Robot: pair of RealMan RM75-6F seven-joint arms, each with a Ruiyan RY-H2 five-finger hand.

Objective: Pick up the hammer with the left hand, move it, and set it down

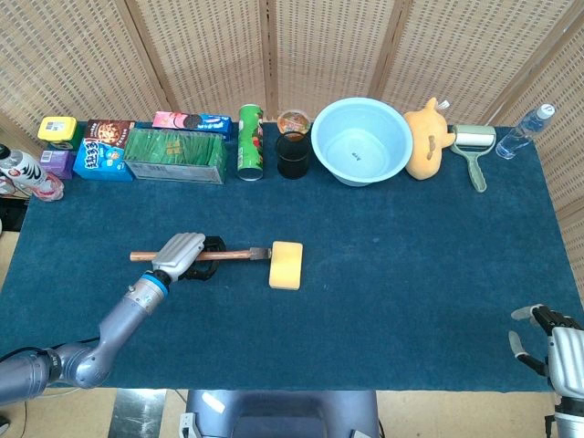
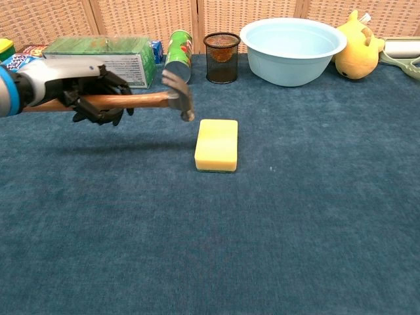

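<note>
The hammer (image 1: pixel 233 255) has a wooden handle and a metal head (image 2: pixel 178 92). My left hand (image 1: pixel 180 255) grips the handle near its middle and holds the hammer level above the blue cloth; in the chest view its shadow falls on the cloth below my left hand (image 2: pixel 92 92). The hammer head hangs just left of a yellow sponge (image 1: pixel 286 265), close to its far left corner (image 2: pixel 217 144). My right hand (image 1: pixel 552 342) hovers near the table's near right corner, holding nothing, with its fingers apart.
Along the back stand snack boxes (image 1: pixel 173 155), a green can (image 1: pixel 250 141), a black mesh cup (image 1: pixel 294 155), a light blue bowl (image 1: pixel 361 141), a yellow plush toy (image 1: pixel 427 137), a lint roller (image 1: pixel 474 151) and a water bottle (image 1: pixel 524 132).
</note>
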